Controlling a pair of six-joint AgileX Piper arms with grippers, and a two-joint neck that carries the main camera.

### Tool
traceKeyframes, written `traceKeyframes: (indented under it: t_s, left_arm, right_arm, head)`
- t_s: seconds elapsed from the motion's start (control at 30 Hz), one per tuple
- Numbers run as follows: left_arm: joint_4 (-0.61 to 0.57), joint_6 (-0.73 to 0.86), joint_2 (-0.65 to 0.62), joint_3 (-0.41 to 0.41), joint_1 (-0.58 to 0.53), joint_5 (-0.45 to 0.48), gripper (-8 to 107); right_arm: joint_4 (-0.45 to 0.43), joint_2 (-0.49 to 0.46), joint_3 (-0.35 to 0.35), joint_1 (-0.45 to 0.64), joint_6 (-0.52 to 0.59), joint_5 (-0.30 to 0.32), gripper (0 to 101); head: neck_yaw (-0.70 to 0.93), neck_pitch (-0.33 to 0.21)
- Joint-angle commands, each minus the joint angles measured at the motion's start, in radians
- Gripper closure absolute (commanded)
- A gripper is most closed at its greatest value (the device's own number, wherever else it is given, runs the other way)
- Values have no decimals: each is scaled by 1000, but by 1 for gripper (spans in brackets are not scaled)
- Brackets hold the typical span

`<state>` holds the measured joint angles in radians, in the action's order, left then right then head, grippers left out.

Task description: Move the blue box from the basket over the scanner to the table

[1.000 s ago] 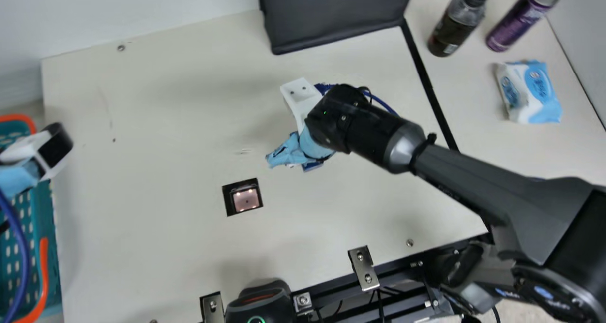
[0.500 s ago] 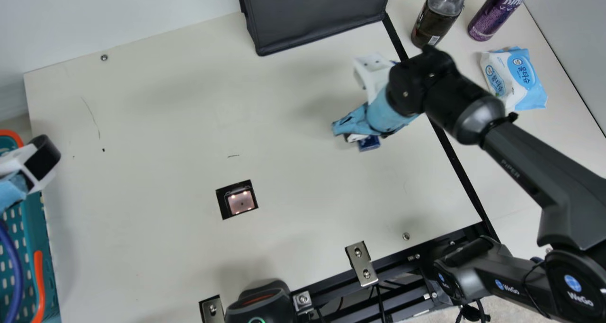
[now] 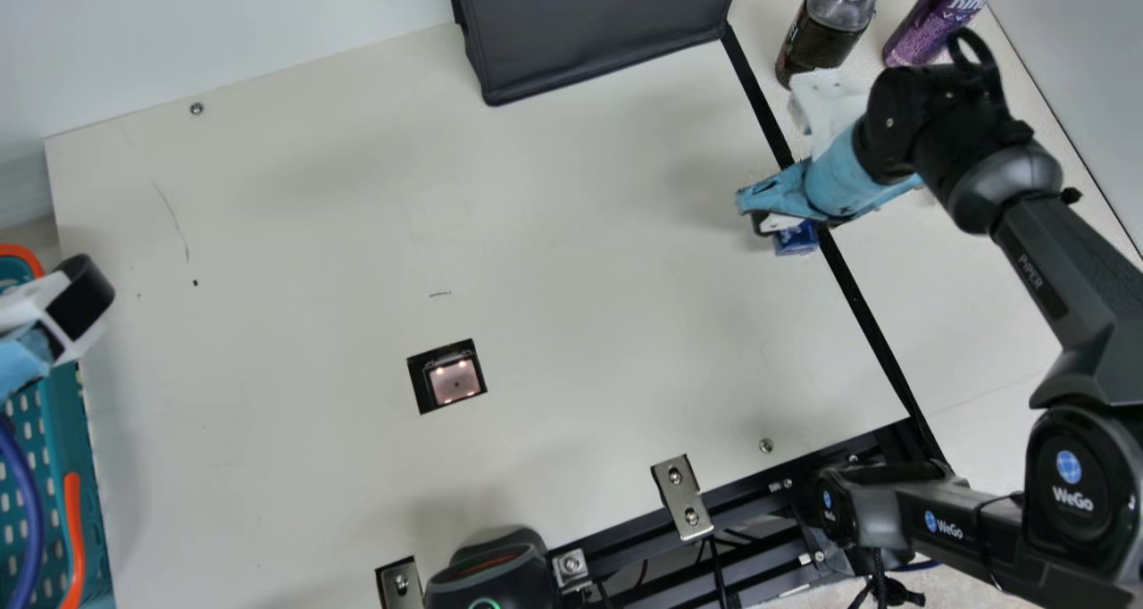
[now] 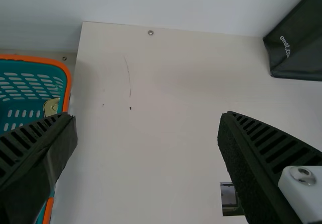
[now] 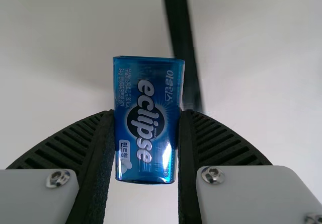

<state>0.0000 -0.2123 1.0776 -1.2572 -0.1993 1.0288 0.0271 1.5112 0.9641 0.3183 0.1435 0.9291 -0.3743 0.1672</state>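
The blue box [image 3: 795, 238] is held at the table's right, by the black strip, in my right gripper [image 3: 779, 223]. In the right wrist view the blue box [image 5: 147, 93] is pinched between both ribbed fingers of my right gripper [image 5: 147, 146]. The scanner window [image 3: 454, 381] lies in the table [image 3: 304, 323] to the lower left of it. My left gripper [image 3: 36, 323] is over the teal basket [image 3: 76, 466] at the left edge; in the left wrist view my left gripper [image 4: 148, 133] stands open with nothing between its fingers.
A dark bag [image 3: 598, 29] stands at the back. Beyond the black strip are a dark bottle [image 3: 826, 24] and a purple can [image 3: 938, 20]. A black device [image 3: 491, 573] sits at the front edge beside metal brackets.
My right gripper has moved right with the blue box, away from the scanner window, to the black strip. The camera turned slightly between the first two main views. The left arm stays still.
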Motion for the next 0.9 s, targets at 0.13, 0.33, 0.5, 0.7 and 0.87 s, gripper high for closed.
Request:
traceKeyframes:
  t_s: [0.13, 0.33, 0.5, 0.7, 0.87]
  left_arm:
    - [0, 0, 0, 0, 0, 0, 9]
    - [0, 0, 0, 0, 0, 0, 9]
    - [0, 0, 0, 0, 0, 0, 9]
    - [0, 0, 0, 0, 0, 0, 9]
    - [0, 0, 0, 0, 0, 0, 9]
  right_arm:
    - [13, 14, 9, 107, 111, -28, 101]
    - [16, 34, 16, 163, 190, -70, 101]
    - [14, 56, 21, 191, 239, -107, 101]
    - [4, 85, 22, 208, 281, -148, 101]
    - [4, 108, 23, 219, 309, -174, 101]
  head:
    - [-2, -29]
    - [-2, -29]
    - [-2, -29]
    - [-2, -29]
    - [-2, -29]
